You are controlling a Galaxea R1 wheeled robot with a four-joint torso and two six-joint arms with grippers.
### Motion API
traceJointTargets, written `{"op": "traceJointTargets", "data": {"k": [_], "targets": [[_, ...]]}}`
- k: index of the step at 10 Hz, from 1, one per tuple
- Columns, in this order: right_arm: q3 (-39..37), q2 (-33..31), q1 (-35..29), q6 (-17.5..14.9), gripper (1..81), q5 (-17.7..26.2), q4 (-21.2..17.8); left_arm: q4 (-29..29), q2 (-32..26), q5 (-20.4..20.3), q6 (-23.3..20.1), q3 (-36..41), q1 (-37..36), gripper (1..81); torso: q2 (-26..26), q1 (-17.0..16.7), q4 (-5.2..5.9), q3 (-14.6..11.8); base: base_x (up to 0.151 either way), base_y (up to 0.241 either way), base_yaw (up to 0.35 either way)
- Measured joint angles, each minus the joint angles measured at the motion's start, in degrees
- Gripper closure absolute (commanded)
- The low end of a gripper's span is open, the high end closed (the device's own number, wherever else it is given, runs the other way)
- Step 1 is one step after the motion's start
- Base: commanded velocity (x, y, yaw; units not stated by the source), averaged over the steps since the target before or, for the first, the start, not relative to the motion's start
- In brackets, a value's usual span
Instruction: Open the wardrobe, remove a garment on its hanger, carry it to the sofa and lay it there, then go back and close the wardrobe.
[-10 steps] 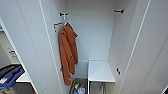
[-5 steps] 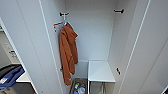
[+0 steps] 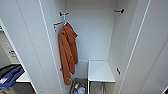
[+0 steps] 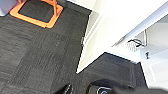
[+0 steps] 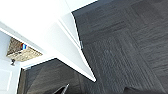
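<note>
The wardrobe (image 3: 90, 32) stands in front of me with both white doors swung wide, the left door (image 3: 27, 42) and the right door (image 3: 150, 50) framing its white inside. An orange hooded jacket (image 3: 68, 52) hangs at the upper left from a dark bracket (image 3: 63, 14). A matching bracket (image 3: 119, 11) sits on the right wall. In the left wrist view the lower edge of a white door (image 4: 100, 45) hangs over dark carpet, with dark parts of my left gripper (image 4: 78, 90) below it. The right wrist view has the other door (image 5: 72, 50) and my right gripper (image 5: 97, 91) low over carpet.
Inside the wardrobe a white box-like shelf (image 3: 100, 71) stands at the lower right and a wicker basket (image 3: 78, 86) of small items at the bottom; the basket (image 5: 22, 51) also appears beside the right door. An orange frame (image 4: 37, 15) lies on the carpet. Blue cloth (image 3: 10, 77) lies at far left.
</note>
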State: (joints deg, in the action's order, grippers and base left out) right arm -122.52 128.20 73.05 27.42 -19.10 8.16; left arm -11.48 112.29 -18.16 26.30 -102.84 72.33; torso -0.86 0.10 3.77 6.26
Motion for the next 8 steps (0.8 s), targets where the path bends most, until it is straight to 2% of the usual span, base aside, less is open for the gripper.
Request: {"op": "traceJointTargets", "data": {"k": [3, 8], "targets": [[-4.2, -1.0, -9.5, 3.4, 1.0, 4.0, 0.0, 0.0, -3.1, 2.7, 2.6, 0.5, -9.3, 1.0, 0.0, 0.0, 0.00, 0.0, 0.000, 0.000, 0.000], [-10.4, -3.1, -23.3, 5.2, 1.0, 13.8, 0.0, 0.0, -5.7, 14.4, 4.1, 0.6, -26.0, 1.0, 0.1, 0.1, 0.00, 0.1, 0.000, 0.000, 0.000]]}}
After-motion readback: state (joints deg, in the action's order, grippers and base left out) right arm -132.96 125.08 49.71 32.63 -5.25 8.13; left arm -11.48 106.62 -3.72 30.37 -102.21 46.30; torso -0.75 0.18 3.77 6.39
